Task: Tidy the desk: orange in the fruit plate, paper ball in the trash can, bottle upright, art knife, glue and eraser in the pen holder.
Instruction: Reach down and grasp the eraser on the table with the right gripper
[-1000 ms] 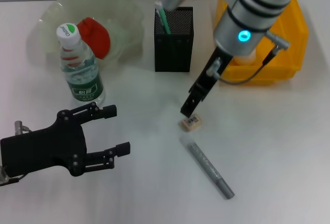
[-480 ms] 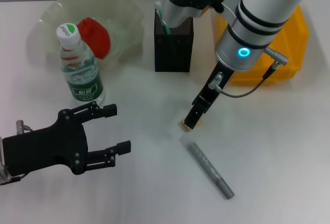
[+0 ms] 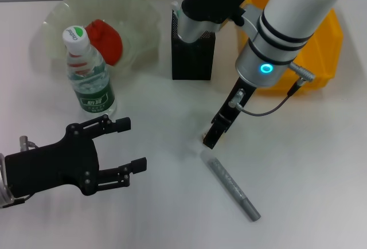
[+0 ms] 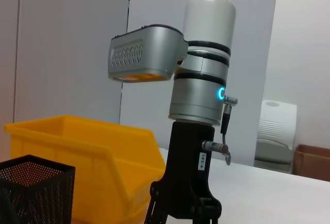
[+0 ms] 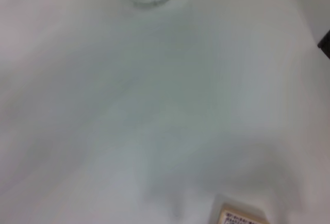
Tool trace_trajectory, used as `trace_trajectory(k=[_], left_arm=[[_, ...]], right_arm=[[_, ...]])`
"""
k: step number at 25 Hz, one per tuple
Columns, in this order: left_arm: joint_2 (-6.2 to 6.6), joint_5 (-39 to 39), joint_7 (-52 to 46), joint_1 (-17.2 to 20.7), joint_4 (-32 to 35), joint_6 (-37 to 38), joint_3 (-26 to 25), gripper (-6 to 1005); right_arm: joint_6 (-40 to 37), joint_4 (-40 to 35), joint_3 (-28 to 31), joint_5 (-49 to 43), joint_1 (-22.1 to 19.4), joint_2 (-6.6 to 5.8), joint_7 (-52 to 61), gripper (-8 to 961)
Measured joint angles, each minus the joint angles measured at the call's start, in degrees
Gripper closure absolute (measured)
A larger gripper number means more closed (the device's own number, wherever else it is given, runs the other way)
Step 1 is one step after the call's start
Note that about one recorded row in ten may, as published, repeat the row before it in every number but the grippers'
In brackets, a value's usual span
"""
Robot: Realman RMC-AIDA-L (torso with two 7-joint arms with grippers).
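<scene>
1. White desk [image 3: 321, 163] with most of the stuff parked along the far side; the orange [image 3: 106, 41] is sitting in the pale-green fruit plate [image 3: 140, 14] at the far left, and the bottle [image 3: 87, 72] stands upright just in front of that plate
2. black mesh pen holder [image 3: 194, 54] is near the middle at the back with the mint-green art knife [image 3: 179, 15] poking up out of it; the yellow trash can [image 3: 327, 42] is just beside it on the right
3. right hand [image 3: 210, 140] is down low at the desk, right over the eraser [image 5: 238, 216]; from the head view the eraser is covered by it, the right wrist view only catches its labelled edge; that hand is spread wide and doesn't have hold of anything
4. grey glue [image 3: 230, 185] lies flat on the desk just in front of the right hand, pointing off diagonally; nothing touching it
5. left hand [image 3: 131, 144] hovers at the near left, fingers spread wide, holding nothing; well apart from the glue
</scene>
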Motion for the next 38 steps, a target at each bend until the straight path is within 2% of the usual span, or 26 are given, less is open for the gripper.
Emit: trace_trajectory(k=[20,38], left_arm=[[0.0,0.01,-0.02,-0.29,-0.07,-0.75,0.09,180],[-0.09,0.01,-0.02,-0.74,-0.46,-1.46,0.34,180]], right_arm=[[3.36,0.19,-2.21,1.89,-1.94,0.01,-0.19,140],[4.49,1.28,-2.87,2.42,-2.09,0.01,-0.29,142]])
